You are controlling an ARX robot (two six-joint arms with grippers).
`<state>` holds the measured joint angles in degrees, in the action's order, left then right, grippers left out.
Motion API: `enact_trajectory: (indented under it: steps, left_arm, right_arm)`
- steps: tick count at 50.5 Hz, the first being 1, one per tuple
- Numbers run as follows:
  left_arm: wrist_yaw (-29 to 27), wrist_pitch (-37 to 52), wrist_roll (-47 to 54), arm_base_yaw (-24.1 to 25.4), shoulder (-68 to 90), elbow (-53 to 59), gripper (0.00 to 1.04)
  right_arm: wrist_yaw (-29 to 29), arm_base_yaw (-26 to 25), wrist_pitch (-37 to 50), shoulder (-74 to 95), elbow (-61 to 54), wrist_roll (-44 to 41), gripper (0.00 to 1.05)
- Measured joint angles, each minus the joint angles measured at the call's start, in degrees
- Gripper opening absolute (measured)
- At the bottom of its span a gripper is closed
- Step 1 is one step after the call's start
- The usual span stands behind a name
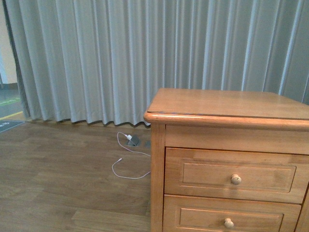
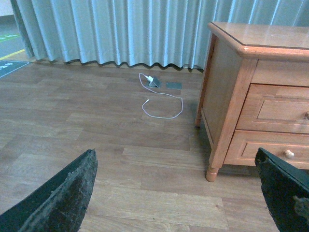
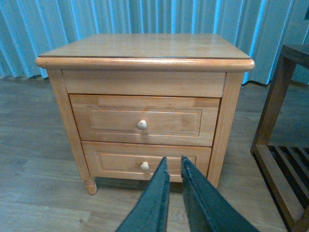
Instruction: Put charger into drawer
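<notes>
Drawer (image 3: 143, 122) closed, beyond right pincer (image 3: 174, 166).

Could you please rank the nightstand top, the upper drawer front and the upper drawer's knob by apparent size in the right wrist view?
1. Nightstand top, largest.
2. Upper drawer front, clearly smaller.
3. Its round knob, by far the smallest.

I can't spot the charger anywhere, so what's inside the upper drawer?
Cannot be seen: the upper drawer is shut, its front and knob hiding the inside. The nightstand top is bare.
</notes>
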<state>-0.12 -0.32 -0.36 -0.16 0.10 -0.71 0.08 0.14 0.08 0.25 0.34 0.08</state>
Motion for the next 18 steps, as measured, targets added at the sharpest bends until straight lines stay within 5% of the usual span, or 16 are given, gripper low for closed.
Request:
enact_trajectory:
  steps: [18]
  left_arm:
    - [0.0, 0.0, 0.0, 0.0, 0.0, 0.0, 0.99]
  right_arm:
    - [0.0, 0.0, 0.0, 0.0, 0.0, 0.0, 0.78]
